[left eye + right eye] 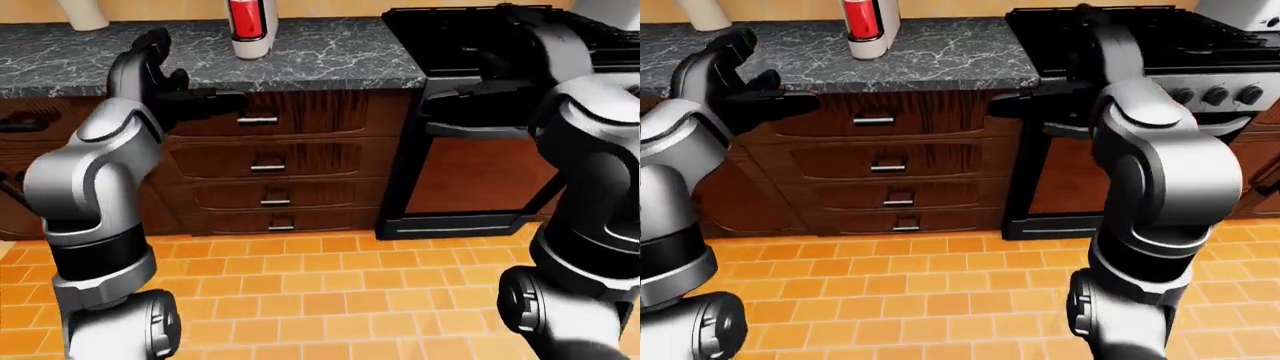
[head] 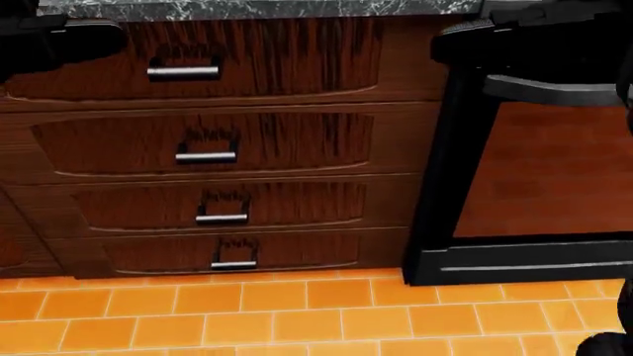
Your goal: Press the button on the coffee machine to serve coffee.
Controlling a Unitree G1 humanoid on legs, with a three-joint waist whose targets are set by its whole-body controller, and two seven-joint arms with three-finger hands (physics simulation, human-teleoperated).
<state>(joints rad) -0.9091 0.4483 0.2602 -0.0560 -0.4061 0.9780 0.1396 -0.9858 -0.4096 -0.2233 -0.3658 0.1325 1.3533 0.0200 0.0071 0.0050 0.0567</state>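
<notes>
Facing a dark marble counter (image 1: 310, 56), we use it as our landmark for everything else. On its top, toward the upper edge of the left-eye view, stands a white appliance with a red panel (image 1: 249, 26), cut off by the frame; it may be the coffee machine, but we cannot tell for sure, and no button shows on it. Another white object (image 1: 82, 13) stands on the counter far to the appliance's left, also cropped. Beneath the counter runs a stack of four dark wooden drawers (image 2: 208, 156), each with a metal handle. Just right of the counter's end sits a black stove (image 1: 1160, 45) with a row of knobs (image 1: 1215, 95) and an oven door (image 2: 539, 170) below. Orange floor tiles (image 1: 330, 292) spread below the drawers. Our left hand (image 1: 165, 75) hangs at the counter's edge, level with the top drawer, its dark fingers (image 1: 215, 97) spread and reaching rightward without closing on anything, well short of the red-panelled appliance. Our right hand (image 1: 1060, 94) is raised at the counter's right end, against the stove's face, with one finger (image 1: 1015, 101) pointing left toward the drawers; it also looks spread and holds nothing.
</notes>
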